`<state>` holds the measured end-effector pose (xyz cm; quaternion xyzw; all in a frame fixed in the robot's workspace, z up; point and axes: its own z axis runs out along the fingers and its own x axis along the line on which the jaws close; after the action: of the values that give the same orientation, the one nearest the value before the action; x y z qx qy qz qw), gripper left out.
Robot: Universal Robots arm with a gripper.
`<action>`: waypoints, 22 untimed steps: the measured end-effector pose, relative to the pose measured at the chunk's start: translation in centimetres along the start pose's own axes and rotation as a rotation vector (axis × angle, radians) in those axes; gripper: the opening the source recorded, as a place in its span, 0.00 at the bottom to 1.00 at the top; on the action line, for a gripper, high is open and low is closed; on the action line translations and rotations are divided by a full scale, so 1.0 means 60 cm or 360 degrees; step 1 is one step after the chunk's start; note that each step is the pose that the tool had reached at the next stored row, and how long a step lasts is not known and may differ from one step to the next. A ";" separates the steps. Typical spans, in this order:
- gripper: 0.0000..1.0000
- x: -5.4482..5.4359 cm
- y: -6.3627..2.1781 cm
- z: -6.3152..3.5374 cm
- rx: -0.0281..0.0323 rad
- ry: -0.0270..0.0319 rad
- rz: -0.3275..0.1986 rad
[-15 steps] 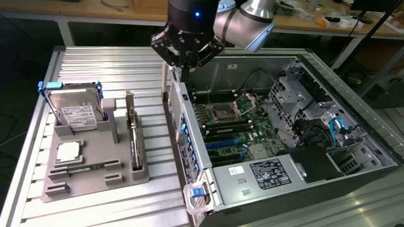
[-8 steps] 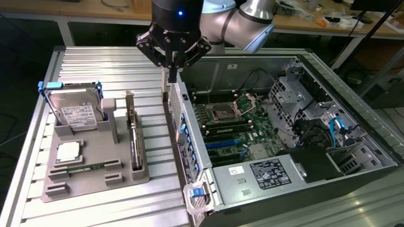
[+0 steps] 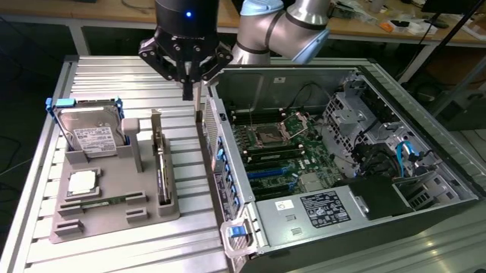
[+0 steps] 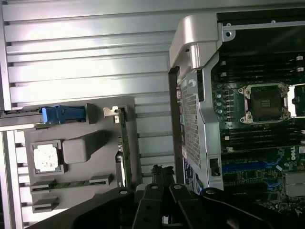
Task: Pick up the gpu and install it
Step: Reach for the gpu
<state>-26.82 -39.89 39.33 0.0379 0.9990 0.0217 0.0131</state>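
Starting at the left, a hard drive [image 3: 91, 133] in a blue frame stands at the far end of the grey tray [image 3: 114, 219], with a processor chip [image 3: 82, 182] lying nearer on it. The gpu [image 3: 161, 170] stands on edge in a slot along the tray's right side, silver bracket at its far end, untouched. Just right of it and higher, the gripper [image 3: 188, 91] hangs over the bench between tray and open computer case [image 3: 456, 170], its fingers clenched together on nothing. Farther right, the motherboard [image 3: 281, 153] lies exposed, its blue expansion slots [image 3: 266, 173] showing. The work seems to stand at the approach for the pick: taking the card calls for the fingers to part and line up over its upper edge.
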 end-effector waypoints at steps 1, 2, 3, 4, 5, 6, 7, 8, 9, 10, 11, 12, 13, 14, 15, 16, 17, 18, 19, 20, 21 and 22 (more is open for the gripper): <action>0.11 0.006 0.000 0.000 -0.00002 -0.00002 -0.0001; 0.11 0.011 -0.001 0.000 -0.00002 0.00000 -0.0002; 0.11 0.014 -0.001 0.000 -0.00002 0.00002 -0.0006; 0.11 0.017 -0.001 0.000 -0.00002 0.00005 -0.0010; 0.11 0.020 -0.001 0.000 -0.00004 0.00007 -0.0016; 0.11 0.022 -0.002 -0.001 -0.00006 0.00010 -0.0023; 0.11 0.024 -0.002 -0.001 -0.00007 0.00014 -0.0031; 0.11 0.026 -0.002 -0.001 -0.00010 0.00018 -0.0039; 0.11 0.028 -0.002 -0.001 -0.00012 0.00021 -0.0048; 0.11 0.030 -0.002 -0.001 -0.00014 0.00024 -0.0056; 0.11 0.032 -0.002 -0.001 -0.00016 0.00028 -0.0064; 0.11 0.034 -0.003 -0.001 -0.00018 0.00032 -0.0072; 0.11 0.036 -0.003 -0.001 -0.00020 0.00035 -0.0080; 0.11 0.038 -0.003 -0.001 -0.00023 0.00038 -0.0088; 0.11 0.040 -0.003 -0.001 -0.00024 0.00041 -0.0095; 0.11 0.042 -0.003 -0.001 -0.00026 0.00046 -0.0103; 0.11 0.045 -0.003 -0.001 -0.00028 0.00047 -0.0110; 0.11 0.047 -0.004 -0.001 -0.00030 0.00050 -0.0116; 0.11 0.050 -0.004 -0.001 -0.00031 0.00053 -0.0122; 0.11 0.054 -0.004 -0.001 -0.00031 0.00056 -0.0125; 0.11 0.060 -0.005 -0.001 -0.00032 0.00057 -0.0128; 0.11 0.066 -0.005 -0.001 -0.00033 0.00058 -0.0131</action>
<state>-30.78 -39.90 39.30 -0.0033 0.9997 0.0222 0.0122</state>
